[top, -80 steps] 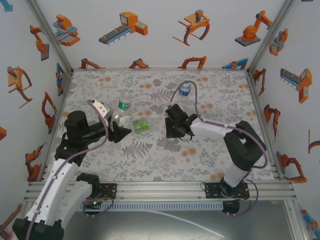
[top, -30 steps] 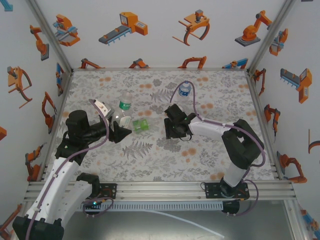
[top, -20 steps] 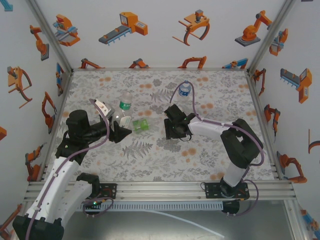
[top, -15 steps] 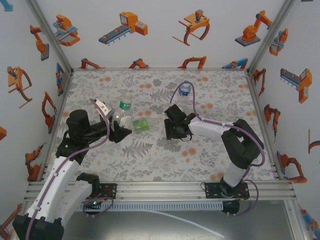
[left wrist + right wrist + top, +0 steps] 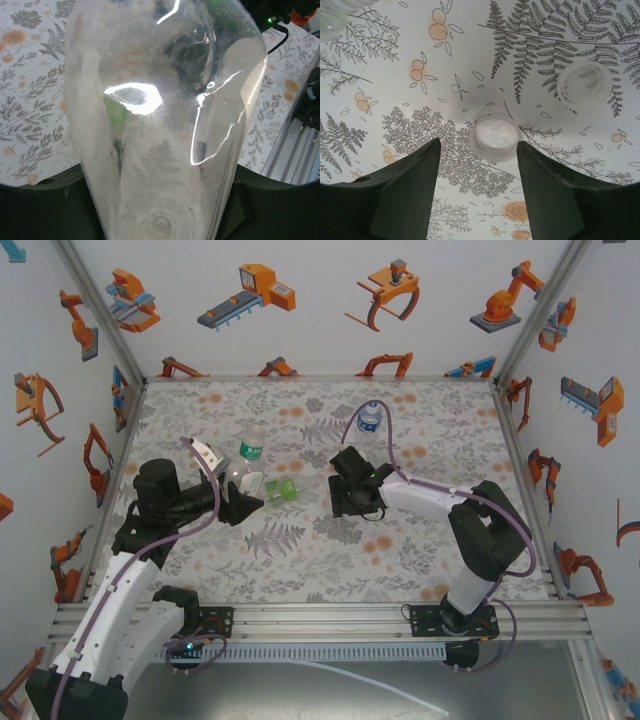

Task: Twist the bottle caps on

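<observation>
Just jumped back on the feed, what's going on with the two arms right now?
The left gripper is shut on a clear bottle. The right gripper is down at the table, jaws open on either side of a whitish cap lying there, not yet gripped. A second cap lies just beyond it. A green bottle lies beside the left gripper. A blue-labelled bottle stands farther back.

No readable text. Green-label bottle (image 5: 249,447): print too small to make out. Blue-label bottle (image 5: 370,420): same. Wall stickers (image 5: 250,295): robot drawings, any lettering too small to tell.
</observation>
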Available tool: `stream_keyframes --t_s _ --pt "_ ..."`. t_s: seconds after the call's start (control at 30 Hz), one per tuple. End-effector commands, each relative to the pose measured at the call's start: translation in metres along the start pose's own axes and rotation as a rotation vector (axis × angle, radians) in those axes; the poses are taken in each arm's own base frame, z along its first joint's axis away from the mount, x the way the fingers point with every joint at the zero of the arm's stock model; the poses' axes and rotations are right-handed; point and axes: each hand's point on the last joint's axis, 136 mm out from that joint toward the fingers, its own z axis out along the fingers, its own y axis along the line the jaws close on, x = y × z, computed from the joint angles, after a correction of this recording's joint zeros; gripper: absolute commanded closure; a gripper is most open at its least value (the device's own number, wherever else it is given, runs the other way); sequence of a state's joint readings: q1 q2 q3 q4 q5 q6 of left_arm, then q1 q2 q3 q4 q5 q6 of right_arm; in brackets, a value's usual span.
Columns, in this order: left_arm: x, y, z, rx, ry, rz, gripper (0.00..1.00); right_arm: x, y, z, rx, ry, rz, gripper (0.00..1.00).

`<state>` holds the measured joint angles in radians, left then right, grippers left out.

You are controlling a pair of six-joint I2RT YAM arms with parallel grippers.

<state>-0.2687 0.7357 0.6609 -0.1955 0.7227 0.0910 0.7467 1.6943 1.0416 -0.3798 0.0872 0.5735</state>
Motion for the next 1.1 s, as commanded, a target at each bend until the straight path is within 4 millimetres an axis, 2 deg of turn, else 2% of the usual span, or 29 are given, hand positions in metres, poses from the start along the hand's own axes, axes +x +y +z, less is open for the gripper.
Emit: stream_keyframes --t_s 0.0,0.87,1.07 --pt "-0.006 -0.004 -0.001 0.02 -0.011 0.03 1.0 -0.004 -0.006 -0.004 0.027 -0.011 -0.007 0.42" --pt "-0.004 -0.004 0.001 0.023 -0.003 0.023 1.0 0.013 -0.01 0.016 0.031 0.039 -0.007 0.47" --pt "-0.004 -0.003 0.001 0.022 -0.002 0.024 1.0 0.003 -0.006 0.003 0.018 0.005 -0.008 0.47"
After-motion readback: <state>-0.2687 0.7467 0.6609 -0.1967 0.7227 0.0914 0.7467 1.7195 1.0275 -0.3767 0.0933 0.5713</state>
